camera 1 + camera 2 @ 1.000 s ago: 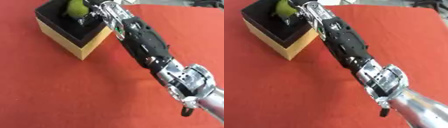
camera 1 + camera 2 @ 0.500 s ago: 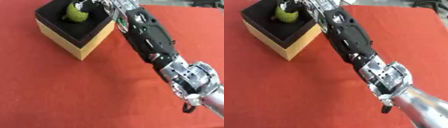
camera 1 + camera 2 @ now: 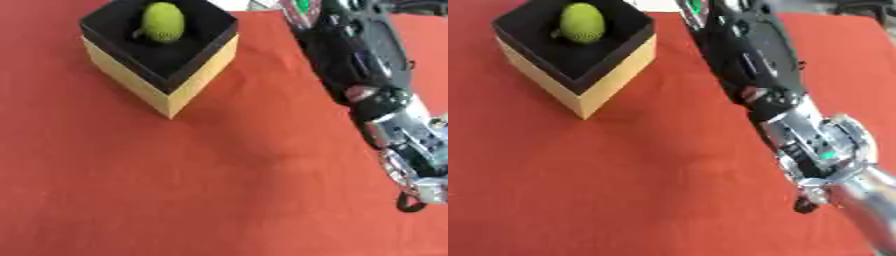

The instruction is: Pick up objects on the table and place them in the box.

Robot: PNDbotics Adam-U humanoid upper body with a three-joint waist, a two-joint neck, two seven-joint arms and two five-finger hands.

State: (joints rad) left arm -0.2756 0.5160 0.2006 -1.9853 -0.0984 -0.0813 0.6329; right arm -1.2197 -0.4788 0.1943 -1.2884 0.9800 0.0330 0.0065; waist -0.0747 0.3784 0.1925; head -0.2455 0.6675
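Right arm [image 3: 754, 65] withdrawn; green fruit [image 3: 163, 21] left in box [image 3: 188, 80].

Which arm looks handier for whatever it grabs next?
Probably the right: its arm already stretches over the red table beside the box. No left arm shows.

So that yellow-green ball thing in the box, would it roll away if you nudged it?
Probably it would roll a little: the yellow-green object looks rounded, egg-like. The box walls around it would likely stop it. Its surface looks finely textured, so perhaps not slippery.

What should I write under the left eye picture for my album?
A green ball sits in the box on the red table.
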